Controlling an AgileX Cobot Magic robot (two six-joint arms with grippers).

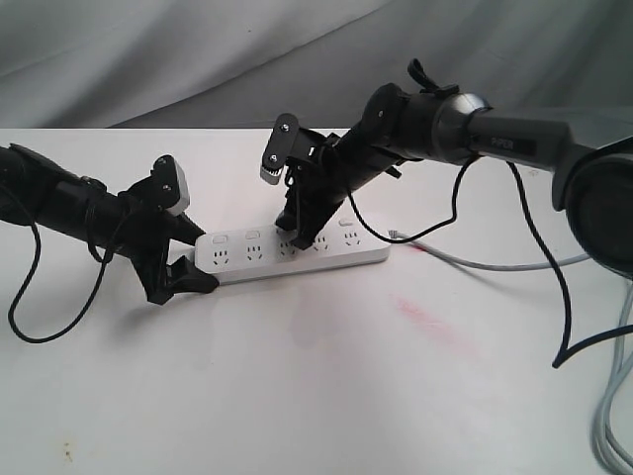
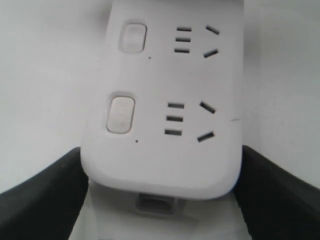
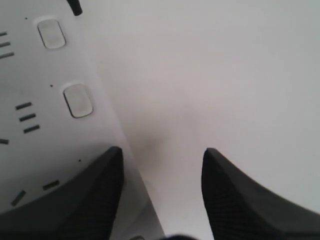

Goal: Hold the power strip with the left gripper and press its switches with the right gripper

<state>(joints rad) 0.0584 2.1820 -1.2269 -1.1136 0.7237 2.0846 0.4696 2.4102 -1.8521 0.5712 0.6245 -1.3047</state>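
One strip (image 1: pixel 297 255): centre of frame, flat on worktop (image 1: pixel 297 396); likely light, stiff, slick.
Left gripper (image 1: pixel 196 259): jaws pinching strip's left end.
Right gripper (image 1: pixel 300 236): jaws spread over switches (image 1: pixel 251 235).
Hold: long edges.

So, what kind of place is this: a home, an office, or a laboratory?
Most likely a robotics lab bench, not a home. A white table stands before a hung grey cloth backdrop, and the left gripper and right gripper are at a power strip.
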